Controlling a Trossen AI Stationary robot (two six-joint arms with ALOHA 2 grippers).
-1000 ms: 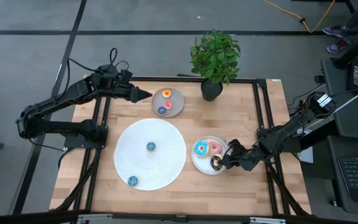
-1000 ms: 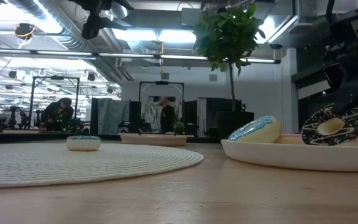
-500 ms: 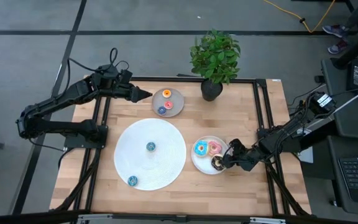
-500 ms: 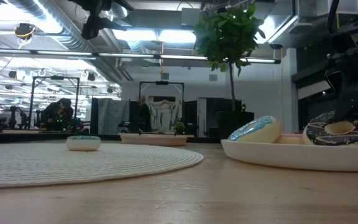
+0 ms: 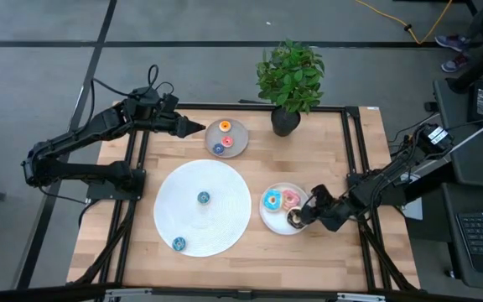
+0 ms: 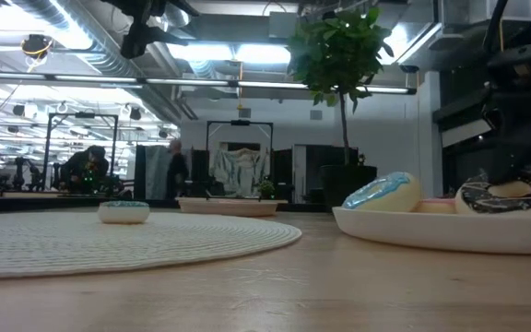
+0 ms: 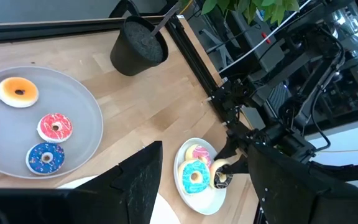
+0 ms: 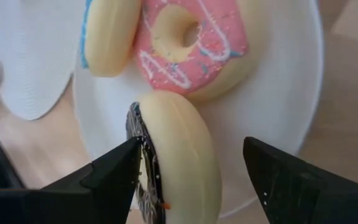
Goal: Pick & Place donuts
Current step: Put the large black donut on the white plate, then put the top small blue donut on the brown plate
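Wooden surface with a black frame is what we're looking down on, potted plant at the back edge. Going left to right: our left pincer hangs just beside the grey plate holding the orange, red-pink and dark blue mini donuts, jaws parted with nothing between them. Next comes the big white disc with two teal donuts on it. Then the white plate carries the blue donut, pink donut and chocolate donut. Our right pincer sits at that plate, fingers spread either side of the chocolate one, not squeezing it.
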